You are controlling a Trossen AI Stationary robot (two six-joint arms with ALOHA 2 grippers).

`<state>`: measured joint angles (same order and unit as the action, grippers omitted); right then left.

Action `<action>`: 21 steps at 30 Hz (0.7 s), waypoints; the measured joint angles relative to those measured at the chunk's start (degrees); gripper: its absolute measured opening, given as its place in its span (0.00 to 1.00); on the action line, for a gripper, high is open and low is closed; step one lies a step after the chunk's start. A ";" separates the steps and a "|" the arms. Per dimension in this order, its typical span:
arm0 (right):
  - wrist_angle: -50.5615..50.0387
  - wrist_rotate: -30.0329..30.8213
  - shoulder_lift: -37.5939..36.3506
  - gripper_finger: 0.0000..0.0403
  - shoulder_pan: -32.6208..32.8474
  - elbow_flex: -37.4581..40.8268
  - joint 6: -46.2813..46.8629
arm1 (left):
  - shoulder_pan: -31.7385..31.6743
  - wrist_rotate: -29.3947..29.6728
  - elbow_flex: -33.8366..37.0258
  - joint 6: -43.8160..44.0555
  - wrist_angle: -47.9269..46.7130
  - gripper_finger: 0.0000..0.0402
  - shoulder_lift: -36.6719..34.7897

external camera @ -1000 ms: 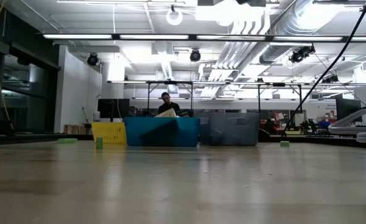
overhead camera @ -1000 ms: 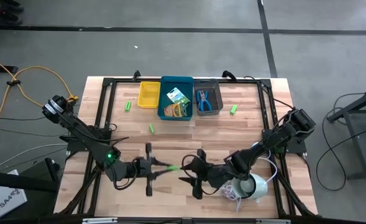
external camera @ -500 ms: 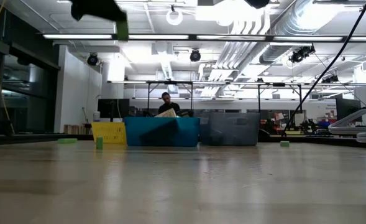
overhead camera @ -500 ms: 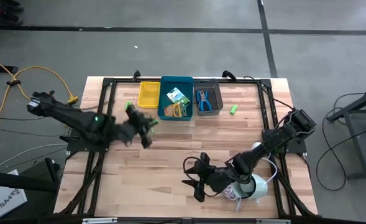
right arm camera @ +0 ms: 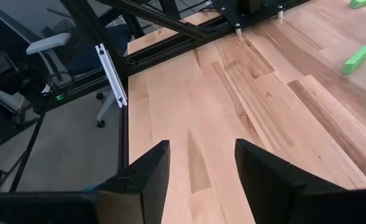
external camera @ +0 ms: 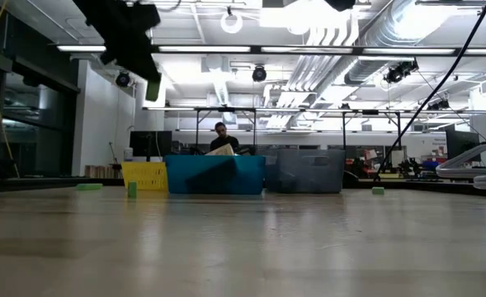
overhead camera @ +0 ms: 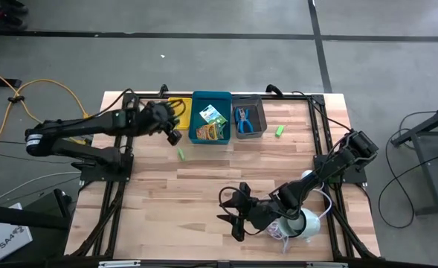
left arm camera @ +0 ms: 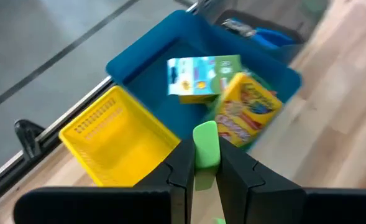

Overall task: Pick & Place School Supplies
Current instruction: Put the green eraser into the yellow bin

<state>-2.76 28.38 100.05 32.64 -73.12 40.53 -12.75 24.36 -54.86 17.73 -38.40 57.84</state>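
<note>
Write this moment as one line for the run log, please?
left claw: shut on green piece, above yellow bin | right claw: open, empty, well above table | blue bin: two crayon boxes

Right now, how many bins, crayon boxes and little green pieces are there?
Bins: 3
Crayon boxes: 2
Green pieces: 4, three on the table, one in the left hand
Total: 9

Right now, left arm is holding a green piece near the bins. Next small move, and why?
Probably shift the left end effector over the yellow bin, then release. It is shut on the green piece, and the wrist view shows that bin just ahead with bare floor; the blue bin already holds the crayon boxes.
</note>
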 joint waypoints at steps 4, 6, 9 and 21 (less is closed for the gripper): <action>0.00 0.00 0.00 0.43 0.00 0.00 0.00 | -7.22 -6.70 2.53 -3.41 5.71 0.11 2.04; 0.01 0.00 0.00 0.43 -0.01 0.00 0.00 | -10.60 -10.31 4.56 -4.25 9.18 0.11 3.23; 0.00 0.00 0.00 0.43 0.00 0.00 0.00 | -15.21 -13.02 7.08 -4.89 13.49 0.11 4.94; 0.00 0.00 0.01 0.43 -0.53 0.00 -1.81 | -26.72 -22.35 11.99 -7.72 22.50 0.11 12.18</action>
<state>-2.76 28.38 100.06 32.11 -73.12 38.72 -39.46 2.01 -42.87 10.01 -15.90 70.02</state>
